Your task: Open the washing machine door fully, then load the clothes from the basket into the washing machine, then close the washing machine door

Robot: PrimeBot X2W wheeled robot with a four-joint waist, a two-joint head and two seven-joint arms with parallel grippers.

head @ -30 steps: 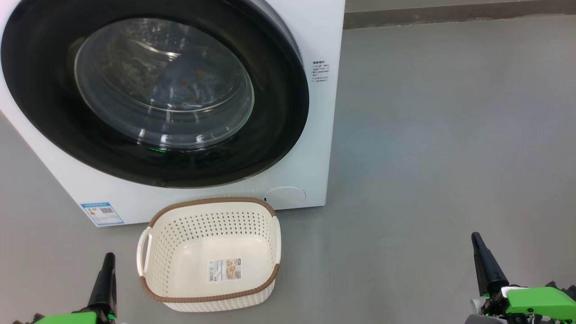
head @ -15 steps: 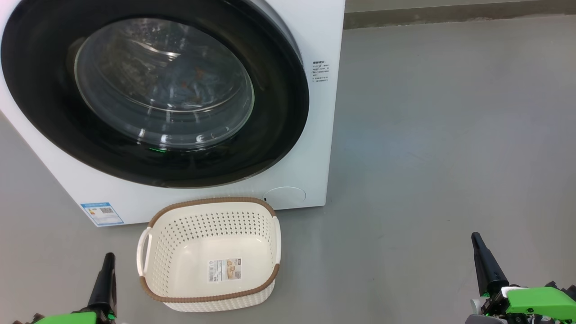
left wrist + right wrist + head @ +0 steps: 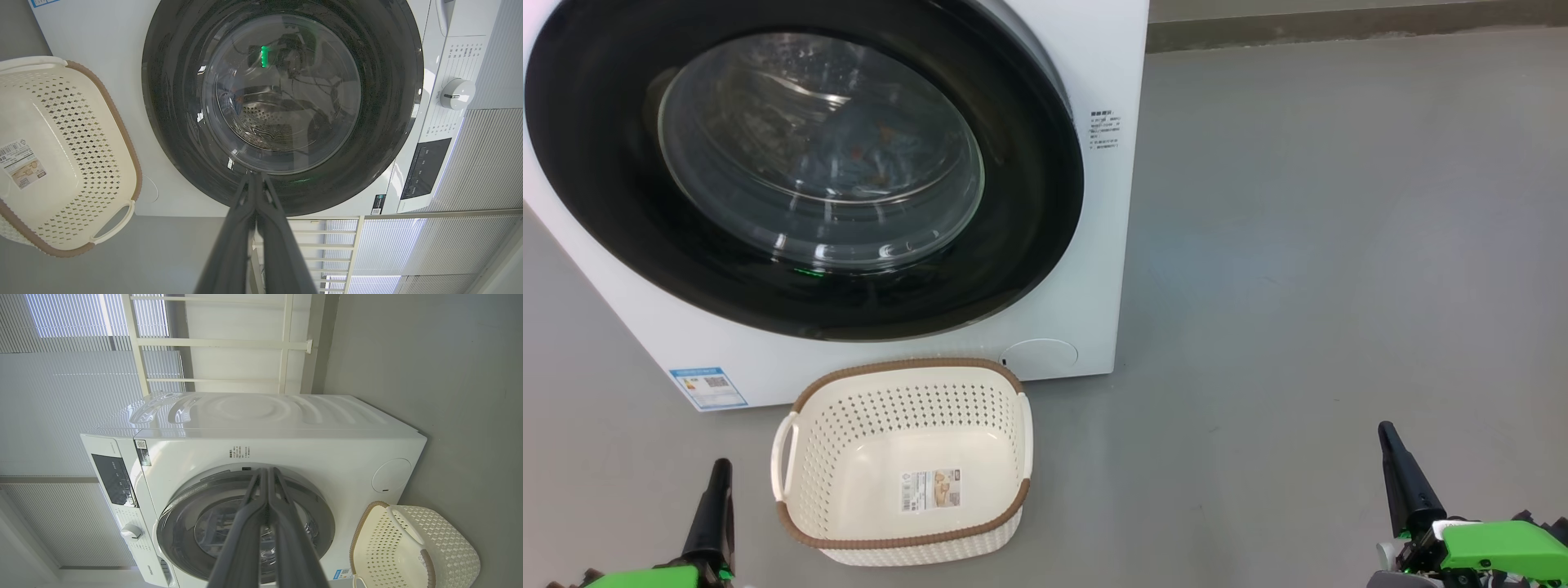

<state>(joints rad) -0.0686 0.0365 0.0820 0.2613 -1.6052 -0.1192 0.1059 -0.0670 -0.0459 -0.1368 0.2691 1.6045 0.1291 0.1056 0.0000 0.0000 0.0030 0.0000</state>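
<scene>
1. Left hand [image 3: 721,467] and right hand [image 3: 1388,437] are both sitting pinched shut, gripping nothing, hanging low and well apart from the machine
2. Washing machine door [image 3: 805,163] is lying against the front of the washing machine [image 3: 1111,73] and looking closed; the basket [image 3: 907,363] is sitting empty on the floor [image 3: 1298,245], sticker [image 3: 931,488] showing on its bare bottom; the clothes [image 3: 870,155] are showing dimly through the glass, bluish with orange flecks, inside the drum
3. Risk: cannot tell whether the latch is catching; if the door is only resting, it could be swinging back open
4. Risk: a follow-up push with shut fingertips on the glossy bulging glass could be slipping sideways
5. Around: the basket is standing just in front of the machine, near the filter cover [image 3: 1039,357], getting in the way of any low reach or door swing; energy label [image 3: 708,387] and dial [image 3: 457,93] are sitting out of the way
</scene>
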